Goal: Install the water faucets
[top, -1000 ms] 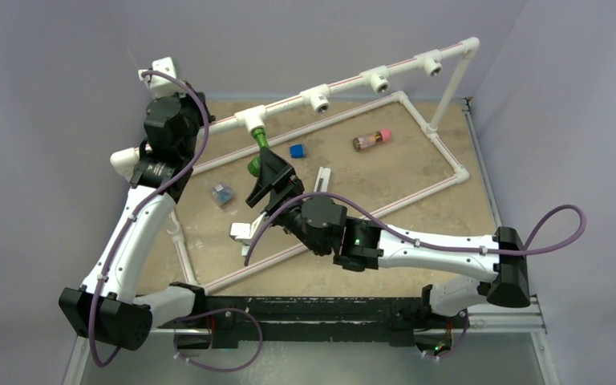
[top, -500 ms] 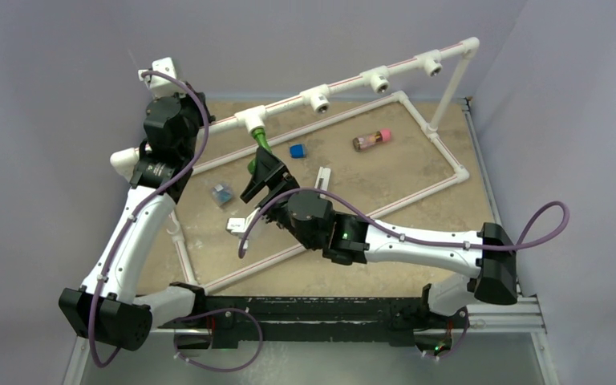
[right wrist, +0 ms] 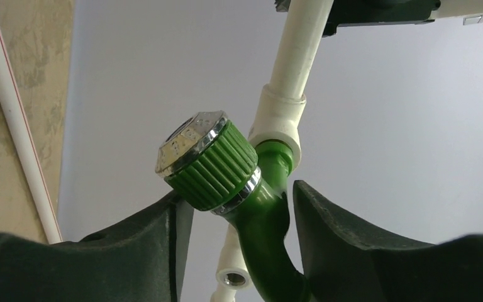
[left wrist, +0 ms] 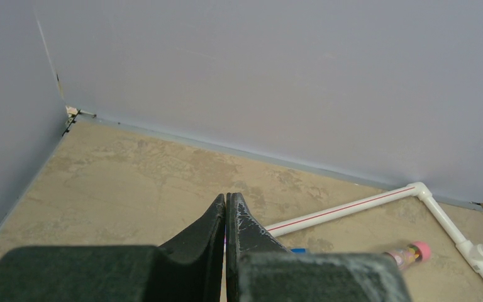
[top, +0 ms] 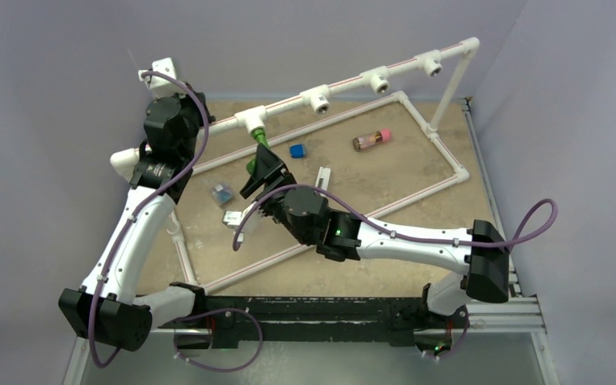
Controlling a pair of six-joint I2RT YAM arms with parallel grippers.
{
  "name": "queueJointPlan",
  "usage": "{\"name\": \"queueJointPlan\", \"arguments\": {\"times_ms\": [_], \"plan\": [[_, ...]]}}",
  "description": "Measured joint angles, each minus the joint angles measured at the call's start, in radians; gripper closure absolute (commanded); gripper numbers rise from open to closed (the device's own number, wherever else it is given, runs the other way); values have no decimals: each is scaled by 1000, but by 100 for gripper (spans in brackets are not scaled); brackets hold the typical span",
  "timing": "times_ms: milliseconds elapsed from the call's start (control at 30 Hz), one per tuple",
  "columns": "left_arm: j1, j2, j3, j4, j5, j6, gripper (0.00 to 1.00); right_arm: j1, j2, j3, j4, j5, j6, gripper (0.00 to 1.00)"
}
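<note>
Where right gripper (right wrist: 242,202) flanks green faucet (right wrist: 212,165), lower end cropped, contact unclear

Tabletop (top: 417,152) carries a pipe frame (top: 345,116) lying flat. A raised pipe rail (top: 345,83) runs above the frame's rear side, with four tee fittings along it. The water faucet (right wrist: 226,170) hangs from the leftmost tee fitting (top: 252,120). My right end effector (right wrist: 242,195) sits under it, one finger on each side. Inside the frame, a cube (top: 222,193) lies left of that end effector and a small block (top: 297,150) just right of the faucet. A flat strip (top: 322,178) lies nearer me, a bottle (top: 371,139) farther right. My left end effector (left wrist: 226,204) is near the rail's left end.
</note>
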Motion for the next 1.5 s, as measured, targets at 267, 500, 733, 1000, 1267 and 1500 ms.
{"name": "queueJointPlan", "arguments": {"times_ms": [267,500,733,1000,1267,1500], "plan": [[-2,0,-1,2,-1,0,100,-5,-4,0,54,8,1,84],[-2,0,-1,3,-2,0,100,-5,-2,-14,131,19,113,100],[-2,0,-1,4,-8,0,100,-3,8,-14,213,23,414,100],[-2,0,-1,8,-25,1,100,-6,7,-18,322,35,1038,100],[-2,0,-2,9,-30,0,100,-33,-3,-122,555,73,1743,100],[-5,-7,-6,7,-21,0,100,-49,-3,-197,676,107,2240,100]]}}
